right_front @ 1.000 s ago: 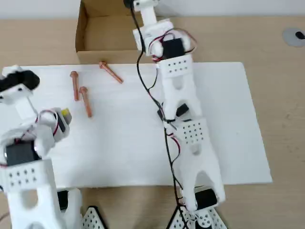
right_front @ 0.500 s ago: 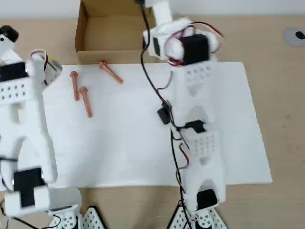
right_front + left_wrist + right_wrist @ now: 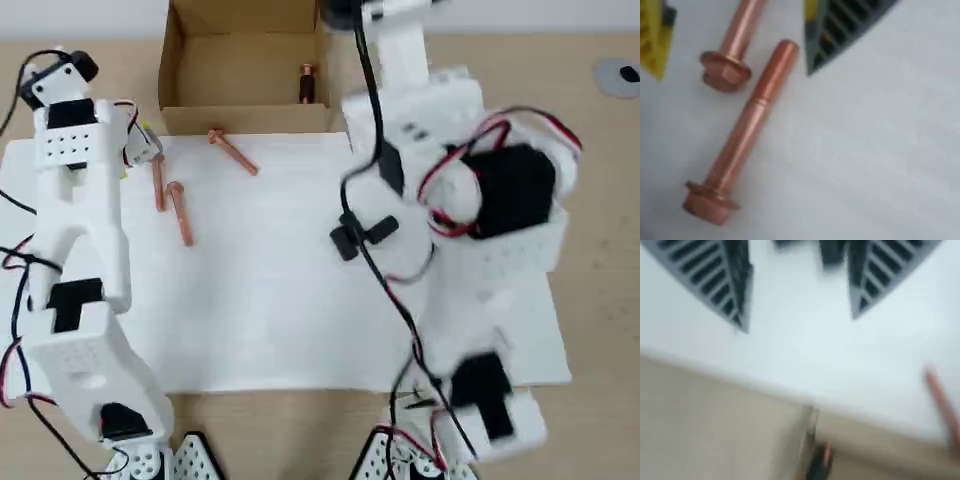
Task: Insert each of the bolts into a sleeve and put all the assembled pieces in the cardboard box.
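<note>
Copper-coloured bolts wait on the white foam sheet (image 3: 280, 300) in front of the cardboard box (image 3: 240, 112), and the left gripper (image 3: 143, 152) hangs low over them just off the box's front left corner. Its jaws stand apart and hold nothing. In the left wrist view the yellow finger (image 3: 652, 40) and the dark finger (image 3: 840, 30) sit on either side of one bolt's flanged head, which reads as lining up for a pick.

The first bolt (image 3: 156, 182) lies below that same corner, running away from the box. The second bolt (image 3: 182, 215) lies just beside it and a little farther from the box, so a closing jaw could nudge it. Squaring up on one shank alone looks like the thing to watch. The third bolt (image 3: 232, 150) lies slantwise, close against the box's front wall near its middle and well apart from the pair. None of the three has a sleeve on it.

Inside the box, against its right wall, rests one assembled piece (image 3: 307, 83), a copper head on a dark body, so I judge that part of the job done and three bolts left.

To the right of the box the right arm (image 3: 480, 200) is raised high above the sheet. The right gripper (image 3: 799, 322) is spread open and empty above the sheet just in front of the box, most likely out of the left arm's way.
</note>
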You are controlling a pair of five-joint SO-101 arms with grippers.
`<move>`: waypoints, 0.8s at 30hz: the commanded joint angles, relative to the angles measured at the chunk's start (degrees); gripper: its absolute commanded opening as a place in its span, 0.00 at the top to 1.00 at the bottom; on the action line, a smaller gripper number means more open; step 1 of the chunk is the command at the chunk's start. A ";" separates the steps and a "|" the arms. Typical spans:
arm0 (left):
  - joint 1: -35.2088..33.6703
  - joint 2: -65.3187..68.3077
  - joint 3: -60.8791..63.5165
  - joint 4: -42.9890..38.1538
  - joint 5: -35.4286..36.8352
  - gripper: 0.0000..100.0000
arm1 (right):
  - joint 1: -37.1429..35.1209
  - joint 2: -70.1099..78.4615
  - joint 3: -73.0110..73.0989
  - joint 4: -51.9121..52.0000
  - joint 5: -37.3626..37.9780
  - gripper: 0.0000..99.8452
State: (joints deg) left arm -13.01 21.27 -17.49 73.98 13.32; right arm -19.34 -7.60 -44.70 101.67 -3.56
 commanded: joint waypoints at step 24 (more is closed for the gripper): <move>-0.35 8.92 -3.87 -8.88 -15.03 0.80 | 5.32 -55.16 71.52 -14.95 -2.02 0.83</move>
State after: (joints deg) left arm -13.01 30.95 -18.29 67.12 -1.19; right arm -15.21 -60.88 25.98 87.87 -5.05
